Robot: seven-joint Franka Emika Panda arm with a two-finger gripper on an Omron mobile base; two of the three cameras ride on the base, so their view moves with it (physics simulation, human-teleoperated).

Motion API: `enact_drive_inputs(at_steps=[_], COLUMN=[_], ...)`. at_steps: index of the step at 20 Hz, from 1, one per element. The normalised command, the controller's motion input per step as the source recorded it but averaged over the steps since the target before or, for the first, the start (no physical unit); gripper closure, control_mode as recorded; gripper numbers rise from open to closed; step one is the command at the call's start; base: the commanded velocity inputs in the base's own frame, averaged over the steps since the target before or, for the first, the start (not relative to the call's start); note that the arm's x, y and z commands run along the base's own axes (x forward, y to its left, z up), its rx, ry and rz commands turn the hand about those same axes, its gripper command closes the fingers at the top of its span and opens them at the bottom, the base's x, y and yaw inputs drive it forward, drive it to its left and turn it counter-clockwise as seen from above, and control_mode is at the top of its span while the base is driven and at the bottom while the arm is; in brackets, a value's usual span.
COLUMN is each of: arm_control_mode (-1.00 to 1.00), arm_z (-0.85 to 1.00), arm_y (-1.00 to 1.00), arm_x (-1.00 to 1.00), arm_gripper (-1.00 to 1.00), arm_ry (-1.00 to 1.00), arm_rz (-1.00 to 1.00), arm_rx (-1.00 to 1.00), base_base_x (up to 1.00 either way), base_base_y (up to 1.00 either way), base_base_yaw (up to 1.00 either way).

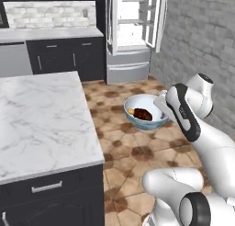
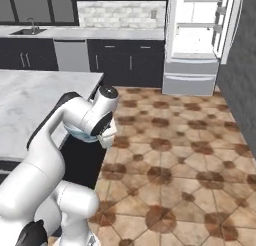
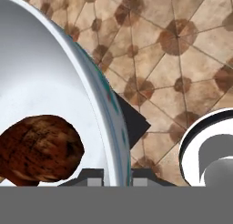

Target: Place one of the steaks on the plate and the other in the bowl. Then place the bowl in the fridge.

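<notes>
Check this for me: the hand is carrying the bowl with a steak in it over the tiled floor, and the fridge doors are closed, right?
Not quite. The fridge doors stand open, its white shelves showing in the left base view. The rest holds: the hand grips the bowl by its rim, steak inside, above the floor.

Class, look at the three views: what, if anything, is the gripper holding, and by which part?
The gripper holds the bowl by its rim, one finger on each side of the wall. A steak lies inside the bowl.

Arm bent fwd, elbow high, wrist angled down. Gripper (image 3: 113,175) clamped on bowl (image 1: 146,112) rim, one finger each side of wall.
</notes>
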Motion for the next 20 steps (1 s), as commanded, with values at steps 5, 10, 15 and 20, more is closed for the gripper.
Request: enact_drive_inputs(at_steps=[5,10,15,20], arm_control_mode=[1.0,1.0,1.0,1.0], arm_z=[0.0,0.0,0.0,0.0], arm_y=[0.0,0.0,0.0,0.0], arm_x=[0.0,0.0,0.0,0.0], arm_gripper=[1.0,1.0,1.0,1.0], arm_ry=[0.0,0.0,0.0,0.0], arm_rz=[0.0,0.0,0.0,0.0], arm_rx=[0.0,0.0,0.0,0.0], base_base_x=[0.16,0.07,0.54,1.0], base_base_y=[-0.99,-1.0,-0.74,-0.2], base_base_yaw=[0.01,0.0,0.04,0.04])
